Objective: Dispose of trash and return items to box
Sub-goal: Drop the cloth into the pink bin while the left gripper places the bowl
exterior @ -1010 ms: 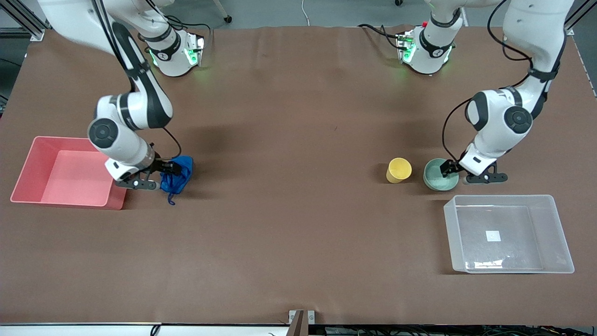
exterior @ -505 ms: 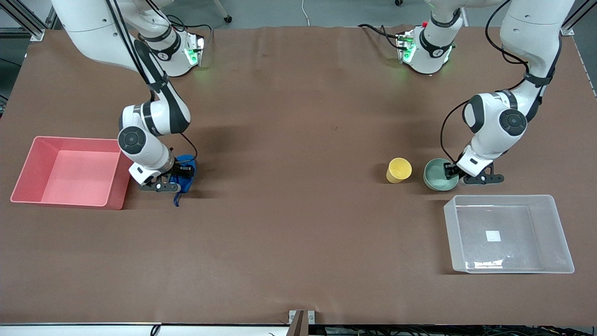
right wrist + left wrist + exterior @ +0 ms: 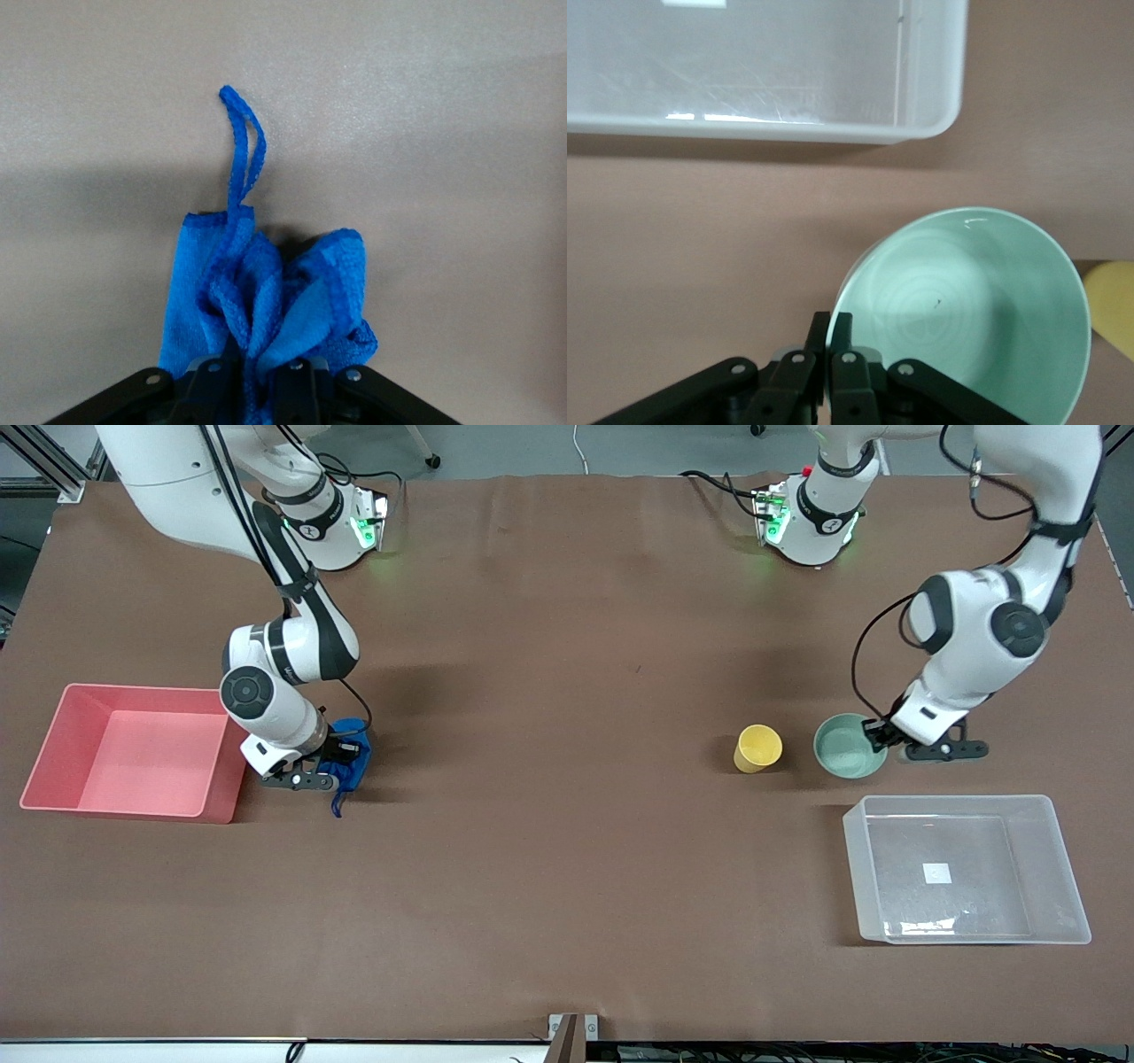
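2 grips (image 3: 881, 735) (image 3: 341, 750), fingertips partly hidden.

Bunched blue trash (image 3: 350, 755) beside pink bin; yellow cup (image 3: 757, 747) upright beside mint bowl (image 3: 849, 747); clear box (image 3: 964, 868) nearer.

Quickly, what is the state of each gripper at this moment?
Left gripper: closed on the rim of the mint-green bowl.
Right gripper: closing on the blue wad.
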You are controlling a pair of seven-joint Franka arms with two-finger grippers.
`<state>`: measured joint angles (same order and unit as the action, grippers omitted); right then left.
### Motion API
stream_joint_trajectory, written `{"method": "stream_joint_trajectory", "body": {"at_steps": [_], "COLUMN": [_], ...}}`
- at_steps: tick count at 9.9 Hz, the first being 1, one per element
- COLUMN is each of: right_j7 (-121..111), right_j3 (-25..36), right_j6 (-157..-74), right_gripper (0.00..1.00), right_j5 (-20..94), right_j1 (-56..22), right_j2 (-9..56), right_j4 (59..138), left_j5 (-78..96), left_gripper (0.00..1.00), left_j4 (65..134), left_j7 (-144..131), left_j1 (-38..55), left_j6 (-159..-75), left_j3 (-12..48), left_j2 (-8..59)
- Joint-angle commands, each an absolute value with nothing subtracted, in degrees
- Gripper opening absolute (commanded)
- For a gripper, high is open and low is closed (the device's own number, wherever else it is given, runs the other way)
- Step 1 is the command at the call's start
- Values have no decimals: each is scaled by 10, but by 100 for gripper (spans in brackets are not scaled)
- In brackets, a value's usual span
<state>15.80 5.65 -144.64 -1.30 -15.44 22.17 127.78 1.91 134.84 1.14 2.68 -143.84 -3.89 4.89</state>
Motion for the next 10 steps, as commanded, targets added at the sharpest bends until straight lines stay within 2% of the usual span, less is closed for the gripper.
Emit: {"method": "stream_joint_trajectory", "body": {"at_steps": [1,3,4,5,7,8,10], "right_j7": [201,186,136,69,-45,-112,-195], "right_j3": [54,57,59,59,58,58,57], "right_j6": [-1282,-1107,-1060,-1048,-1068,-1107,-1254], "right_gripper": [1,0,0,0,1,1,2], "right_j5": [-20,-22,-29,-48,-93,-93,-92], "right_j1": [-154,-126,-96,-49,42,90,163], "right_j2": [172,154,145,133,133,134,140], "right_j4": [1204,1077,1037,1026,1032,1053,1139], "left_j5": [23,25,26,37,122,151,167], "left_gripper": [0,0,0,0,0,0,1], "left_j4": [1240,1134,1070,1004,876,861,825], "left_j7": [20,27,36,50,118,148,158], "left_j1": [22,18,18,17,17,18,15], "left_j6": [-1318,-1307,-1301,-1289,-1259,-1259,-1291], "left_j3": [-37,-42,-61,-70,-114,-133,-139], "left_j2": [58,129,180,232,336,373,440]}}
